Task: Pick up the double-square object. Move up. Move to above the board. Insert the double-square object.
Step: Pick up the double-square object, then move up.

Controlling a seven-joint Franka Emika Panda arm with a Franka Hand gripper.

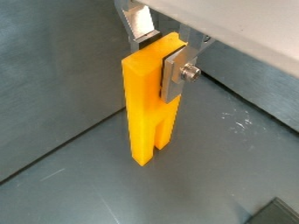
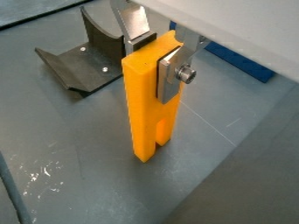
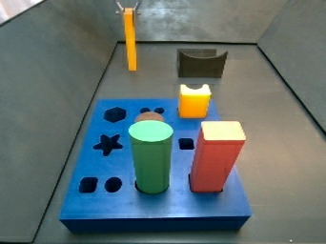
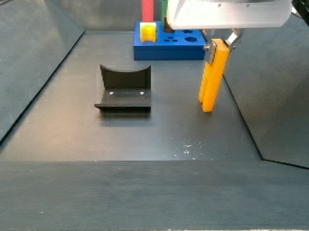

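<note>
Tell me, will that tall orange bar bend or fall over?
Probably stiff: the double-square object looks straight and solid. Let go, it might tip, being tall on a narrow base. The end effector clamps only its top end, so it could swing.

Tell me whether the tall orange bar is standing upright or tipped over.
Upright: the double-square object stands vertical in both side views, the pincer clamped on its top.

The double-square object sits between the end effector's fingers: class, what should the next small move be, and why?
Probably a straight lift. The end effector appears shut on the top of the double-square object, whose lower end still looks at or near the floor in both side views. The board lies apart, so rising first would clear the floor before travelling.
</note>
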